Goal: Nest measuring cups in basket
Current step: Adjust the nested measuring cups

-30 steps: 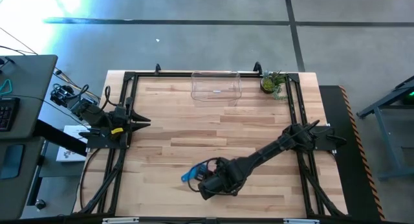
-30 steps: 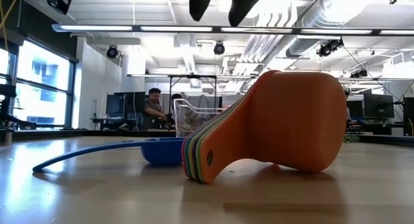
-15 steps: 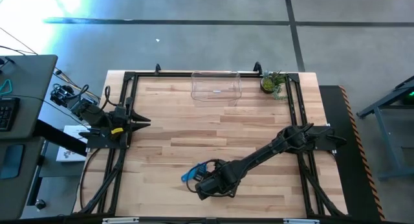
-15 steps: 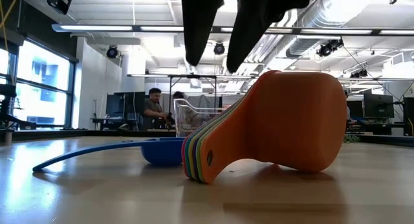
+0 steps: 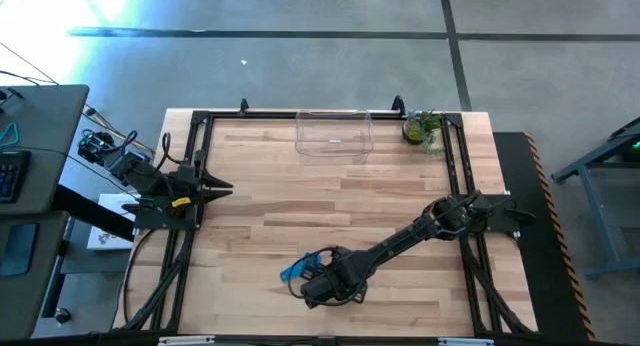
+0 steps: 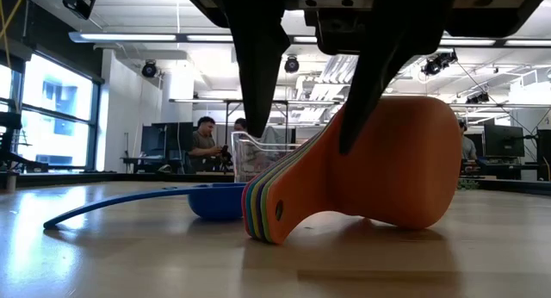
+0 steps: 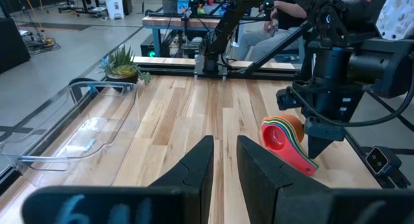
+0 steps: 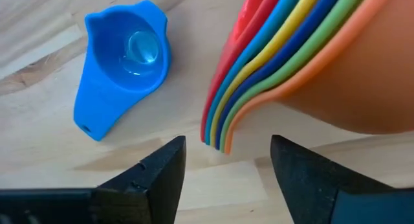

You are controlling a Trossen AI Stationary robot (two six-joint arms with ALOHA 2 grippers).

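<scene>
A stack of nested measuring cups (image 6: 379, 160) lies on its side near the table's near edge, the orange one outermost, with the handle ends (image 8: 217, 136) fanned out on the wood. A single blue cup (image 8: 126, 52) rests on its base beside the stack. My right gripper (image 6: 301, 150) is open and hangs over the stack from above, one finger on each side of the handles, apart from them in the right wrist view. The clear basket (image 5: 334, 133) stands at the far edge. My left gripper (image 7: 225, 143) waits at the table's left side, slightly open.
A small potted plant (image 5: 422, 128) stands at the far edge, right of the basket. Black frame rails (image 5: 190, 236) run along the left and right sides. Bare wood lies between the cups and the basket. People sit in the room beyond the table.
My right gripper has come down from above the stack, and its fingers now reach level with the cups' handles. It also shifted slightly toward the table's left. The cups have not moved.
</scene>
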